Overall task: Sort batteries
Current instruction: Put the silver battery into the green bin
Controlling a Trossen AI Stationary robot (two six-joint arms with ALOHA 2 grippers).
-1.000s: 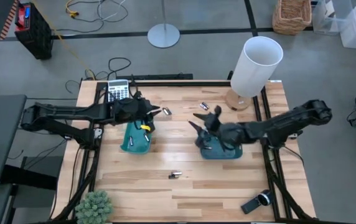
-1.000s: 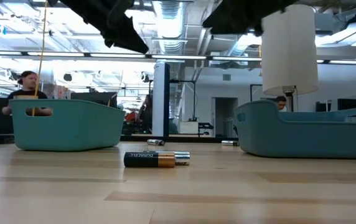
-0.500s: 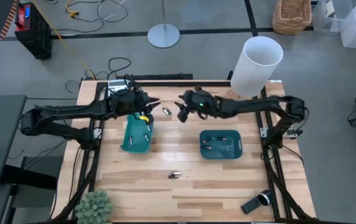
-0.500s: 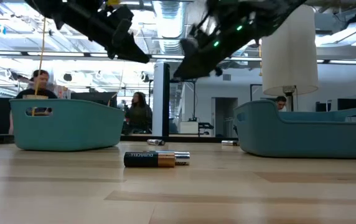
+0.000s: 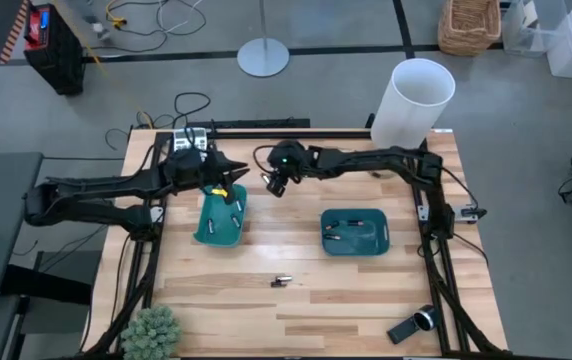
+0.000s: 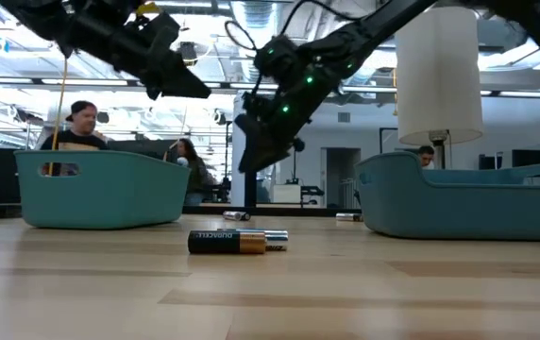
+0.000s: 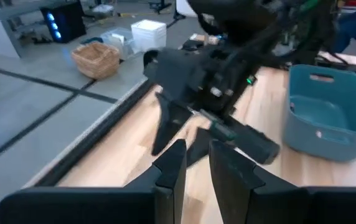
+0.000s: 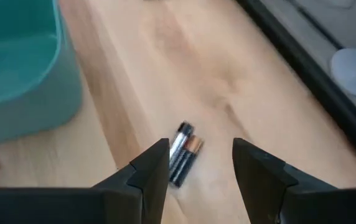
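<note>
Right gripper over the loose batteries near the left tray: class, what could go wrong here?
1. The right gripper, open, hangs over two batteries lying touching; it may grab both or knock one away.
2. The left gripper sits close by above the left tray; the arms might collide.

**A grey-floored workshop around a pale wooden desk**

The desk (image 5: 296, 300) is light wood planking in a black frame, standing on a grey floor (image 5: 526, 120) crossed by dark lines. Beside it lie a wicker basket (image 5: 468, 25), white plastic bins (image 5: 564, 35), a round stand base (image 5: 263, 56) and loose cables (image 5: 146, 15). A white lampshade (image 5: 411, 105) rises at the far corner. Across the desk, ceiling strip lights (image 6: 261, 14) shine over people (image 6: 81, 127) among workstations.
</note>
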